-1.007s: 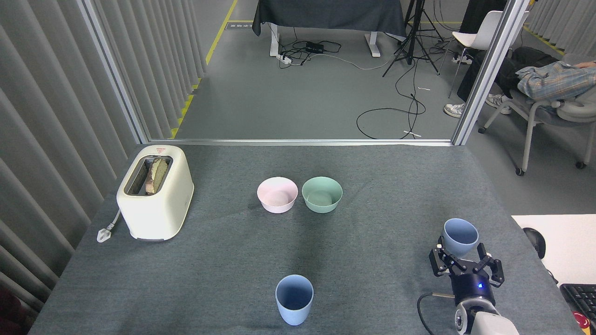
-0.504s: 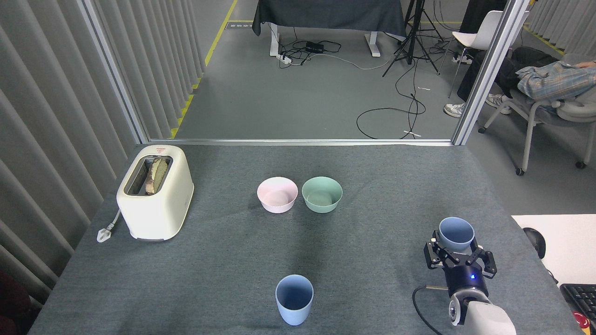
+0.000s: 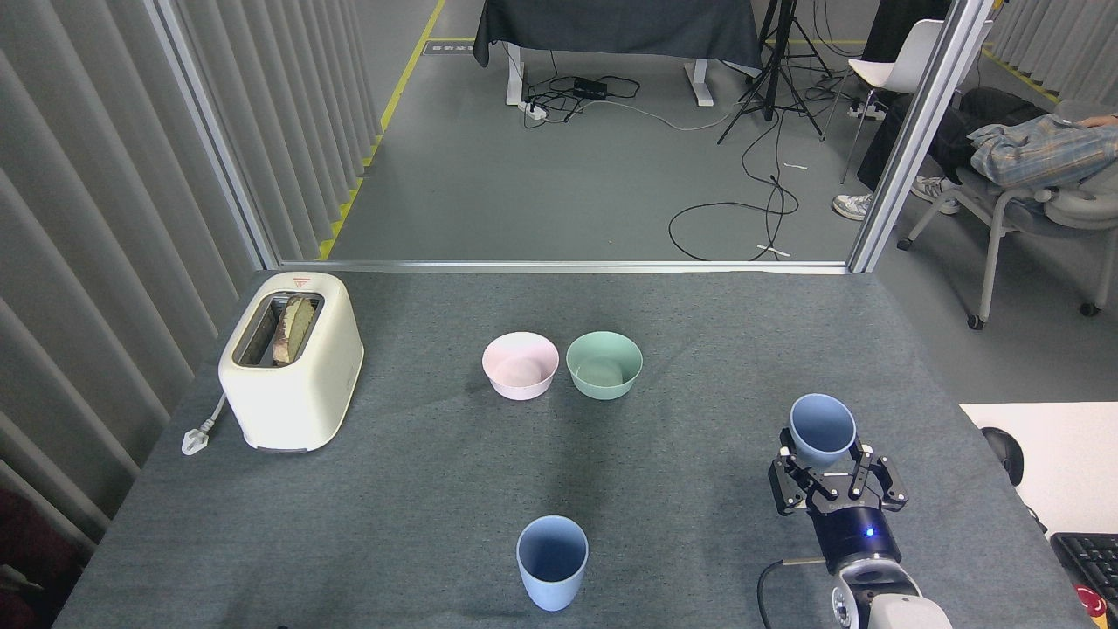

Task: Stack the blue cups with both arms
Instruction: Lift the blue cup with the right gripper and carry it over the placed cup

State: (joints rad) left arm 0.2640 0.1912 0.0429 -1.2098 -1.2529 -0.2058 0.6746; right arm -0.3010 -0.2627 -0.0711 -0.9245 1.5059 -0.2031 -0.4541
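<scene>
Two pale matte blue plastic tumblers are the business here: one (image 3: 821, 430) is clasped low on its body by the fingers of the right arm's black multi-fingered gripper (image 3: 836, 486) at the grey table's (image 3: 419, 472) right side, while the other (image 3: 551, 562) stands upright and alone near the front edge. The step in hand looks like the carry; next, the held cup must be lined up over the standing one's mouth and lowered in. The left gripper is out of view.

Two pale blue handleless cups, mouths open upward. One (image 3: 552, 562) stands upright on the table near its front edge. The other (image 3: 821, 430), well to its right, tilts slightly left, its base apparently between the right pincer's (image 3: 834, 482) fingers
</scene>
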